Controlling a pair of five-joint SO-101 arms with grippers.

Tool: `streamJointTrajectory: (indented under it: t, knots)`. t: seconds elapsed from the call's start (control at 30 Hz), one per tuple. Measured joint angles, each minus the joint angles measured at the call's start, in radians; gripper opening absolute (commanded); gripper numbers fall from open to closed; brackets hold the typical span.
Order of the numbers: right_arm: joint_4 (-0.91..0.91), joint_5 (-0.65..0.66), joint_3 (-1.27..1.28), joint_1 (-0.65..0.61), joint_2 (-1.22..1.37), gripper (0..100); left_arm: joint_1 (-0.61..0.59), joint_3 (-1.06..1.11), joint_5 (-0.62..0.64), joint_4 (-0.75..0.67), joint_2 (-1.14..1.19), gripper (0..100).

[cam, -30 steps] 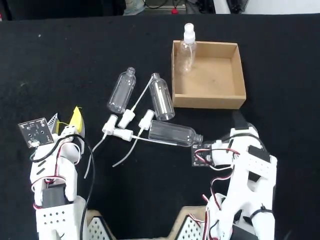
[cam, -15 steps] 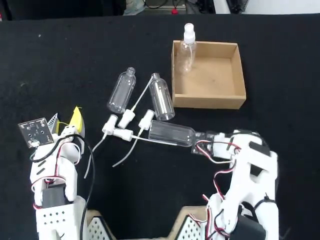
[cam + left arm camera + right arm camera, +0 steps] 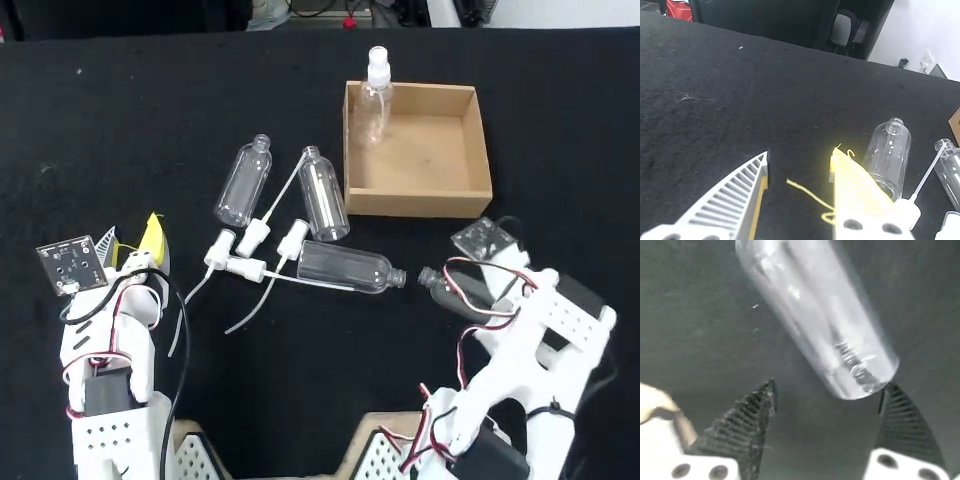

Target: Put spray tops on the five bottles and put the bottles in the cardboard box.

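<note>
The right gripper (image 3: 829, 389) is spread wide. Its two black fingers (image 3: 745, 415) stand either side of the end of the near bottle (image 3: 815, 315), and the right one touches it as far as I can see. From above, the right gripper (image 3: 438, 288) sits over the base of the near bottle (image 3: 345, 267), which lies on its side on the black table (image 3: 150, 110), in front of the cardboard box (image 3: 415, 203).

Further out, the second bottle (image 3: 323, 193) and the third bottle (image 3: 243, 180) also lie flat with their necks open. Four loose spray tops (image 3: 253, 237) are bunched between those bottles and the left arm, their thin tubes crossing, and one tube reaches another bottle. The capped bottle (image 3: 375, 100) stands upright in the box's far corner, on the side toward the other bottles.

The left gripper (image 3: 130, 235) is apart from all this at the table's left. Its white and yellow fingers are parted with nothing between them, and the spray tops lie between it and the bottles.

From above, the right arm's dark fingers blend into the table, while its wrist camera makes their spread plain. The left wrist camera looks past the left gripper (image 3: 800, 155) to the third bottle (image 3: 887, 155) and a spray top (image 3: 910, 210). It also catches a yellow thread (image 3: 807, 192) trailing off the yellow finger.
</note>
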Motion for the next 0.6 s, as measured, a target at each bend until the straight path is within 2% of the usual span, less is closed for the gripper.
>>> streamJointTrajectory:
  t: [0.17,0.47,0.6]
  knots:
    - [0.12,-0.061,-0.015,0.005,0.0,31.2,0.0,0.0,0.0,0.0,0.0,20]
    - [0.282,-0.066,-0.37,0.02,0.0,31.2,0.0,0.0,0.0,0.0,0.0,20]
    - [0.345,-0.069,-0.439,-0.097,0.0,31.5,0.0,0.0,0.0,0.0,0.0,20]
